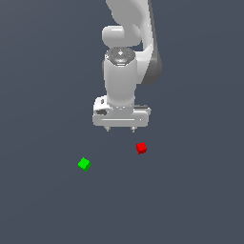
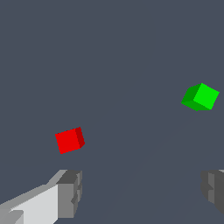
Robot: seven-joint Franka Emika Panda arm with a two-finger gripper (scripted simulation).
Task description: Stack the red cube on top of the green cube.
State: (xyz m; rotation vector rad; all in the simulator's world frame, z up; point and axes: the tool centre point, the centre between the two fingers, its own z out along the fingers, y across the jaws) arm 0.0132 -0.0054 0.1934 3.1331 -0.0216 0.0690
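The red cube [image 1: 141, 148] lies on the dark grey floor, just below and to the exterior view's right of my gripper. The green cube [image 1: 84, 164] lies apart from it, further toward the exterior view's left. My white gripper [image 1: 120, 128] hangs above the floor, open and empty, its two short fingertips wide apart. In the wrist view the red cube [image 2: 69, 140] sits just beyond one grey finger [image 2: 70, 193], and the green cube [image 2: 200, 97] sits farther out on the other side. The gripper [image 2: 140, 192] holds nothing.
The flat dark grey floor [image 1: 190, 200] is all else around both cubes. The white arm [image 1: 125, 71] rises above the gripper.
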